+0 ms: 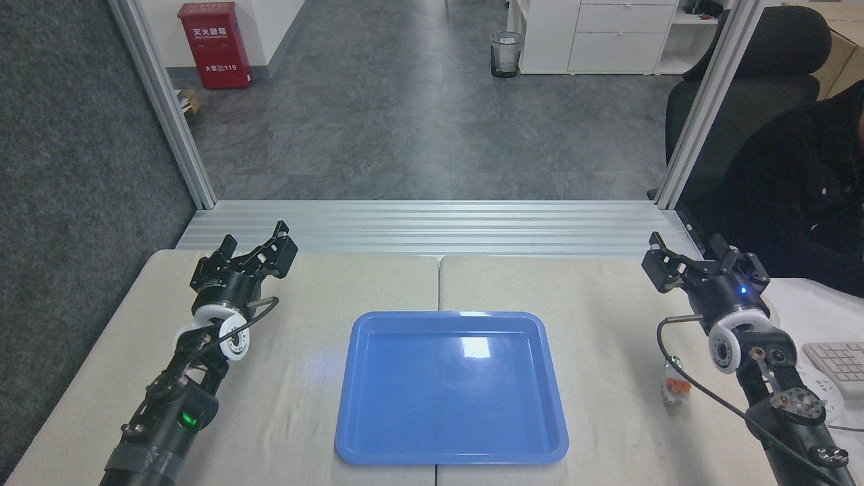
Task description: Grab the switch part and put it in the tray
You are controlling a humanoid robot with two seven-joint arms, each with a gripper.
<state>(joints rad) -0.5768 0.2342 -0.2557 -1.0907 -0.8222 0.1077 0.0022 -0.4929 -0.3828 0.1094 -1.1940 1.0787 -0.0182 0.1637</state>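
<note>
Two black robot arms are reaching over a pale, cloth-covered table (304, 418). The left gripper (260, 244) is hanging above the far left part of the table. Its two dark fingers (280, 237) are sitting apart with a clear gap between them, and they are holding nothing. The right gripper (688, 251) is hanging above the far right part of the table. Its dark fingers (658, 260) are spread apart too, and nothing is sitting between them.

A big, shiny blue plastic tray (351, 432) with round corners and a raised rim is lying flat in the middle of the table. It is sitting between the two sets of fingers and closer to the near edge than either of them. Light is shining off its bare floor.

The small switch part (675, 385), white plastic with an orange block in the middle, is lying on the table well to the right of the tray. It is sitting below the right fingers, nearer to the table's front edge, and just beside the right arm's thin black cable (702, 395). It is not touching the fingers or the tray. It looks small and a bit blurry, so I cannot tell which way its ends are pointing.

A white keyboard (840, 364) is peeking in at the right edge, past the right arm. A person in dark clothes (796, 182) is sitting beyond the table's right corner.
</note>
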